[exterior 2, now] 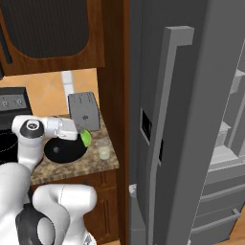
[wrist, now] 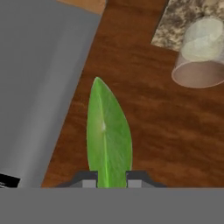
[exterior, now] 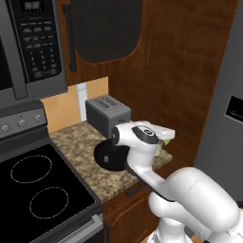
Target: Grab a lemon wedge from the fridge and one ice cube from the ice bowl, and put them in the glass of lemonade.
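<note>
claw (wrist: 107,178): closed on the lemon wedge, its two dark tips pressing either side of the wedge's lower end in the hand view.
lemon wedge (wrist: 108,133): green, held off the counter; in the right base view (exterior 2: 86,138) it hangs just at 10 o'clock of the glass, above the bowl's right rim.
glass of lemonade (exterior 2: 103,149): upright on the counter, just beside the ice bowl at its 3 o'clock; in the hand view (wrist: 199,51) it sits at 2 o'clock of the wedge.
ice bowl (exterior 2: 64,150): black, on the counter (exterior 2: 81,165), in front of the toaster.
toaster (exterior 2: 83,111): grey, at the back of the counter.
fridge (exterior 2: 186,124): right of the counter, left door open; shelves visible at the far right.
stove (exterior: 35,190): left of the counter, under the microwave (exterior: 28,45).
</note>
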